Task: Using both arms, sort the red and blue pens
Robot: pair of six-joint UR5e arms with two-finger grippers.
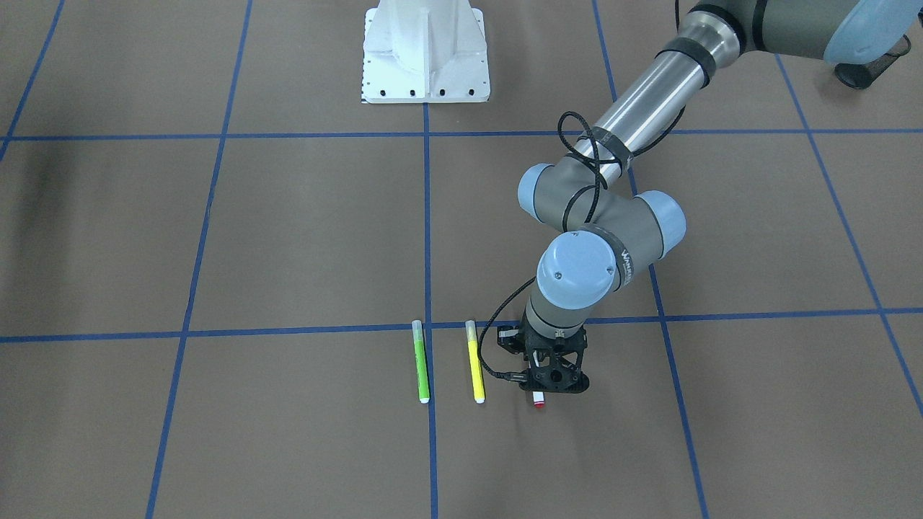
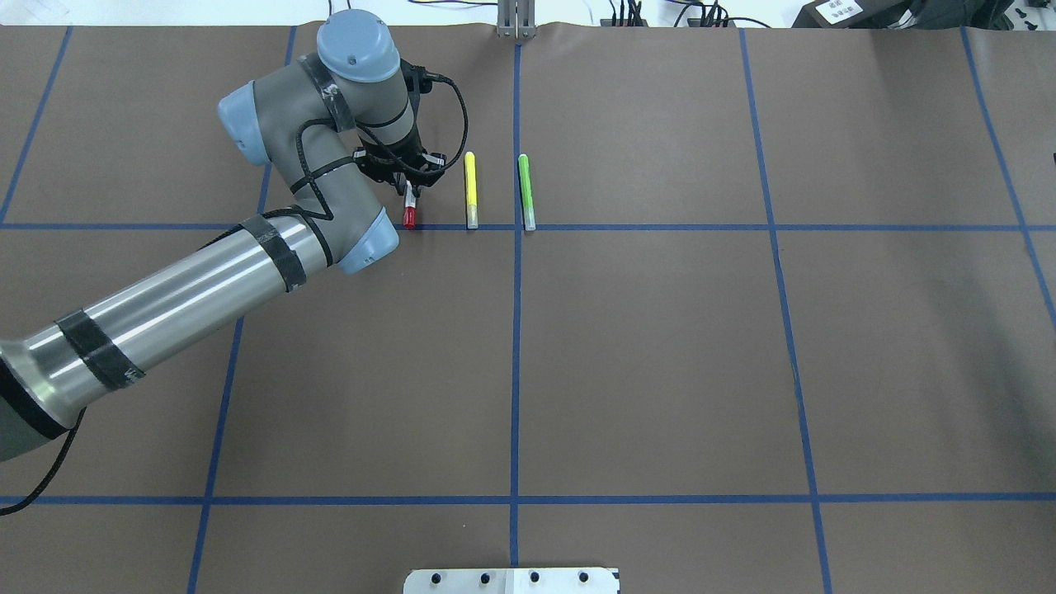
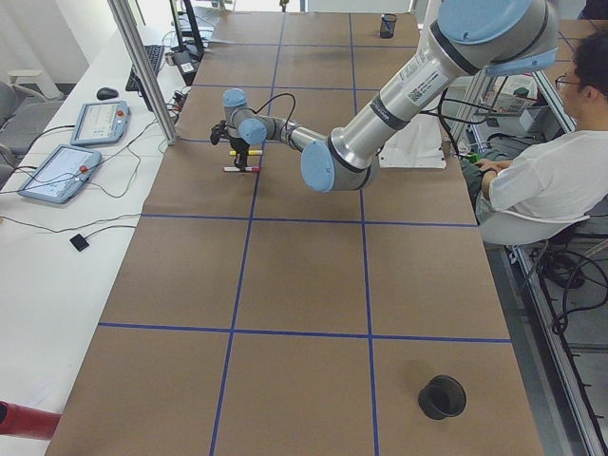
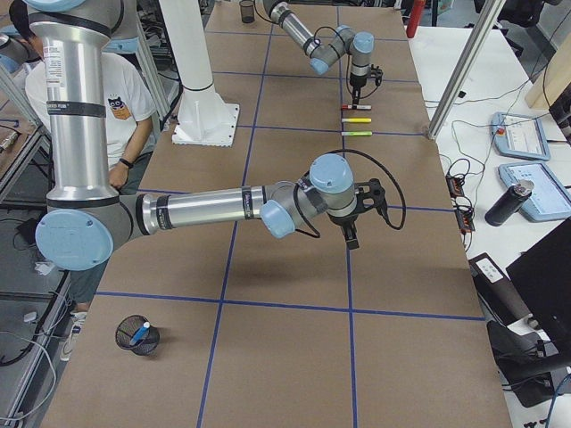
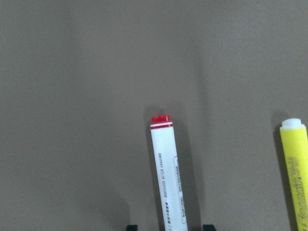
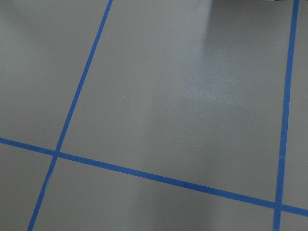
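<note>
Roughly half done, I'd judge: the blue pen sits in a mesh cup well away from the left claw, which is closing around the red pen (not yet gripped).

The bench is covered in matt brown paper, with a faint sheen in the right wrist view, and crossed by smooth blue tape lines. The left arm has a polished, reflective silver metal tube, matt grey segments and smooth light-blue plastic joint caps. The white-barrelled marker with red cap and the yellow marker are glossy plastic.
</note>
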